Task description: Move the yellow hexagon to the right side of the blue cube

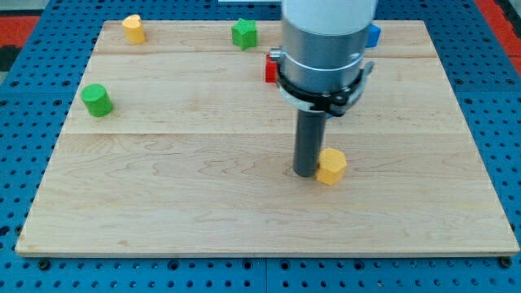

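The yellow hexagon (332,166) lies on the wooden board right of centre, toward the view's bottom. My tip (305,172) stands right against its left side. The blue cube (373,35) is near the view's top right, mostly hidden behind the arm's grey body; only its right edge shows. The hexagon lies well below the blue cube and slightly to its left.
A red block (271,68) peeks out left of the arm. A green block (244,33) sits at top centre, a yellow block (133,28) at top left, a green cylinder (96,100) at the left. The board (163,203) rests on a blue pegboard.
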Robot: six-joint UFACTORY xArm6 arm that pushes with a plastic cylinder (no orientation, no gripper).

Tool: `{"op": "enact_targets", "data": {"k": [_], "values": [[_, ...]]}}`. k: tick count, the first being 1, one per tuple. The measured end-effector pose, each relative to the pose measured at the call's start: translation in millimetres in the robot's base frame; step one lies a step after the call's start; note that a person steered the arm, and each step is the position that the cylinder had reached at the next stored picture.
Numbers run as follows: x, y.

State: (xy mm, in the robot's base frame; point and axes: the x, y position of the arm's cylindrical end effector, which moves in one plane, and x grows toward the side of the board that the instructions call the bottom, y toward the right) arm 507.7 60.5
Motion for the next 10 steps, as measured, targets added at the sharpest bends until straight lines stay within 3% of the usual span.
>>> {"op": "enact_targets", "data": {"k": [1, 4, 6, 7, 10], "values": [[25.4, -23.8], [-33.2, 141.5], [33.9, 100.2], [1.3, 67.8], [-76.7, 114.8]]}}
